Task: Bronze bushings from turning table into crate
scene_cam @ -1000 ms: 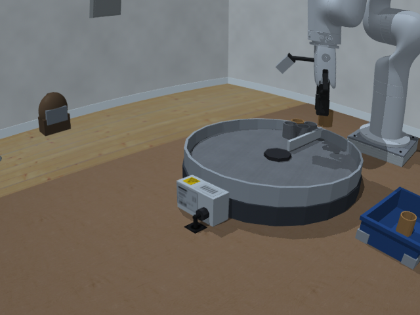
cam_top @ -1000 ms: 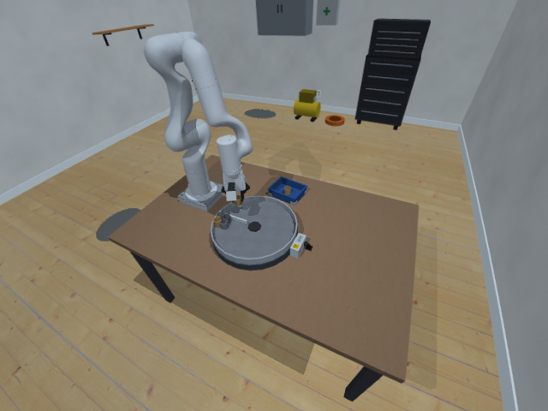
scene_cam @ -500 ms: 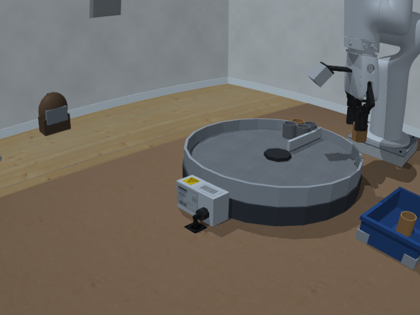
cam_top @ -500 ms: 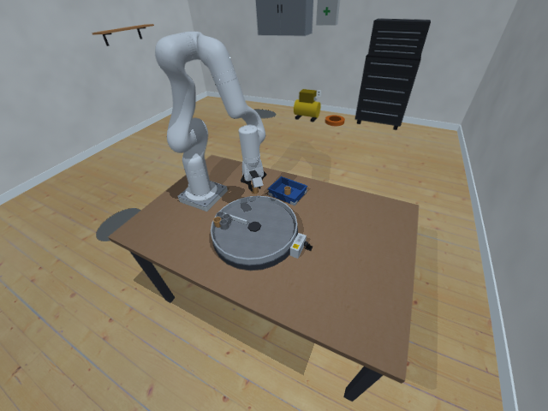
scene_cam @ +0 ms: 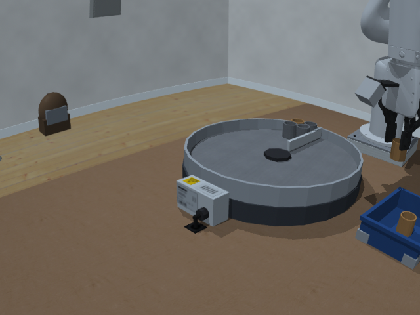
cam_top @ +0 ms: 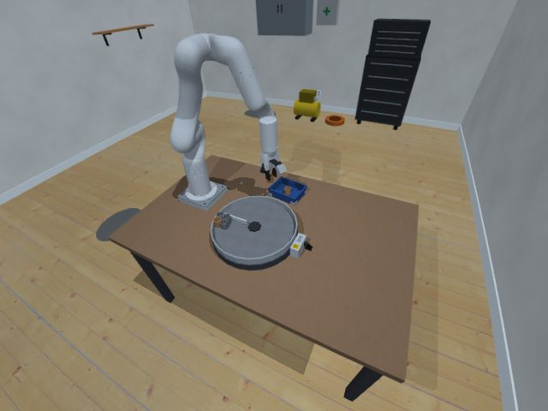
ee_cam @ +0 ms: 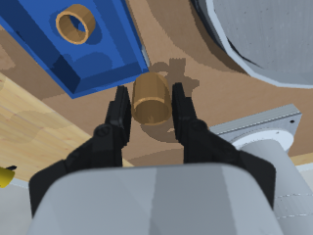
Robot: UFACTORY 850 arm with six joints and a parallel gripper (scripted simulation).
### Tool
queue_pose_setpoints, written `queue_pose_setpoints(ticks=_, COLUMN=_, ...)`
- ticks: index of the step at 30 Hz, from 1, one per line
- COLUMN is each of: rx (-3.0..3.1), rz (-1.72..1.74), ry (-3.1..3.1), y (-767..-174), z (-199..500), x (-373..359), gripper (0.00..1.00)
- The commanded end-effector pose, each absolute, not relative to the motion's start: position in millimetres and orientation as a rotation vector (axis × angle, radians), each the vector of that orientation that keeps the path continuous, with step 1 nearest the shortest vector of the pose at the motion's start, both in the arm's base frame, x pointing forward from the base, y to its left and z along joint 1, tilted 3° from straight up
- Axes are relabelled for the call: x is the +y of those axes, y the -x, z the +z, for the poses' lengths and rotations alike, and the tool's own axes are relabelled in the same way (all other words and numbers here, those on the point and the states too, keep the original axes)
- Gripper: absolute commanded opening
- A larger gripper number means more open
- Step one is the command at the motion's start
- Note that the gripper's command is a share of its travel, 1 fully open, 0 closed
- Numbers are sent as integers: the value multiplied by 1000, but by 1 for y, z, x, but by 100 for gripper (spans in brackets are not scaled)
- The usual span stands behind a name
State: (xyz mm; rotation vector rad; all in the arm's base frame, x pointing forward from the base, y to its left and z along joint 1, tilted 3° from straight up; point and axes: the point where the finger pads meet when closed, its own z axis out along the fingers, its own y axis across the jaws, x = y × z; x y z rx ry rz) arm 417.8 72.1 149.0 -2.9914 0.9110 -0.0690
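Observation:
My gripper (cam_top: 268, 173) (scene_cam: 397, 144) (ee_cam: 151, 97) is shut on a bronze bushing (cam_top: 269, 176) (scene_cam: 396, 152) (ee_cam: 151, 103) and holds it above the table, just beside the far-left corner of the blue crate (cam_top: 301, 193) (scene_cam: 379, 233) (ee_cam: 114, 34). One bronze bushing (cam_top: 287, 190) (scene_cam: 405, 222) (ee_cam: 87, 25) stands inside the crate. On the grey turning table (cam_top: 252, 256) (scene_cam: 271, 193) (ee_cam: 274, 34), another bronze bushing (cam_top: 217, 219) (scene_cam: 298, 121) stands at the rim with steel bushings (cam_top: 225, 220) (scene_cam: 289, 128) clustered against a grey bar.
The arm's base plate (cam_top: 201, 196) (scene_cam: 373, 146) (ee_cam: 264, 129) stands close behind the gripper. A white control box (cam_top: 298, 244) (scene_cam: 201, 198) sticks out from the turning table's front. The brown table (cam_top: 354, 274) extends wide to the right.

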Motion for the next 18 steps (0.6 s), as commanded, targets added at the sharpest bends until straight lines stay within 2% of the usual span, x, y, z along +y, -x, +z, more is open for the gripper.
queue_pose_setpoints(ticks=1, rx=834, rz=-70, ry=3017, y=-431, z=149, x=93, gripper=0)
queue_pose_setpoints(ticks=8, rx=636, rz=-71, ry=3068, y=-456, z=150, x=142, gripper=0)
queue_pose_setpoints(ticks=18, rx=602, rz=-71, ry=3075, y=-459, z=150, x=151, gripper=0)
